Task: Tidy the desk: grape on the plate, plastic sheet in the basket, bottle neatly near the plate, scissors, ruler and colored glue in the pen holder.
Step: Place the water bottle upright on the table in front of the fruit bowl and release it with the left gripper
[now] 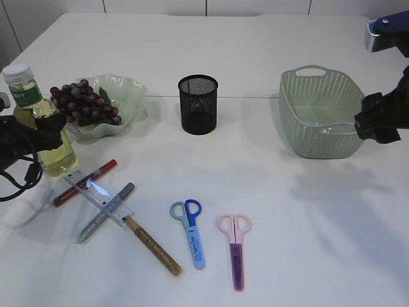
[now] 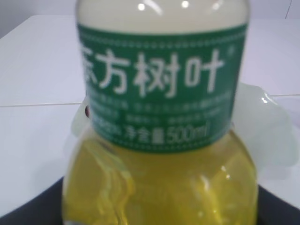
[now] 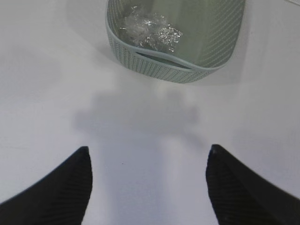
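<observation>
Upright, bottle (image 2: 161, 117) gripped (left gripper (image 1: 38, 131))

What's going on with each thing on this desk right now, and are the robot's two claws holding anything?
Bottle: upright, capped, held by the left gripper.
Grapes: on the plate.
Plastic sheet: crumpled, inside the basket.
Pen holder: upright, nothing showing inside.
Ruler: flat, lying across the glue pens.
Blue scissors: flat, closed.
Pink scissors: flat, closed.
Right gripper: open, empty, above bare table.
</observation>
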